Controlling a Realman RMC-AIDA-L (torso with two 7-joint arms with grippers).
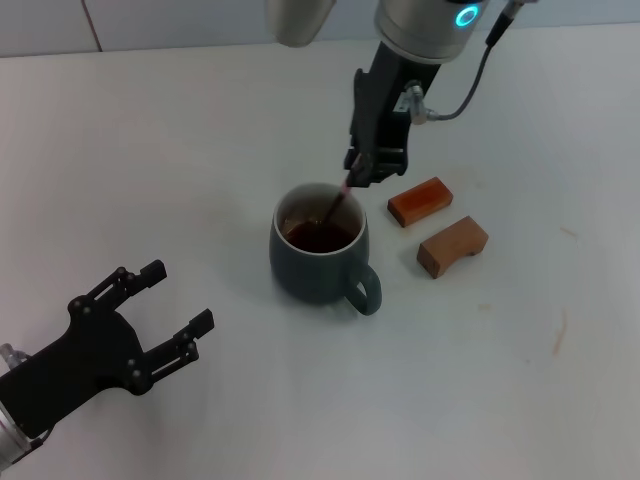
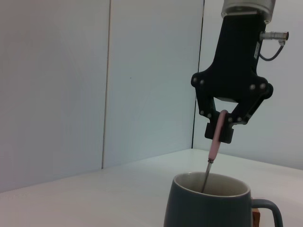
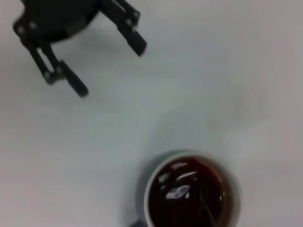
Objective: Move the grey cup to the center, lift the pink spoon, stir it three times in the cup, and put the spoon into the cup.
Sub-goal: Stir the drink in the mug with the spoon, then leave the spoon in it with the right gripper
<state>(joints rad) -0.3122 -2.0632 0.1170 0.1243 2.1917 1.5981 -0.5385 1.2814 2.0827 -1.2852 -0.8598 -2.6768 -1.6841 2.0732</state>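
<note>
The grey cup (image 1: 318, 258) stands mid-table with dark liquid inside and its handle toward the front right. It also shows in the left wrist view (image 2: 208, 203) and from above in the right wrist view (image 3: 191, 194). My right gripper (image 1: 372, 170) hangs just above the cup's far rim, shut on the pink spoon (image 1: 343, 192) by its handle. The spoon (image 2: 216, 137) hangs nearly upright, its metal neck reaching down into the cup. The spoon's bowl is under the liquid. My left gripper (image 1: 180, 305) is open and empty at the front left, apart from the cup.
Two brown wooden blocks lie right of the cup: a reddish one (image 1: 420, 200) and a paler arched one (image 1: 452, 245). The white table (image 1: 150, 150) extends around them, with a wall behind.
</note>
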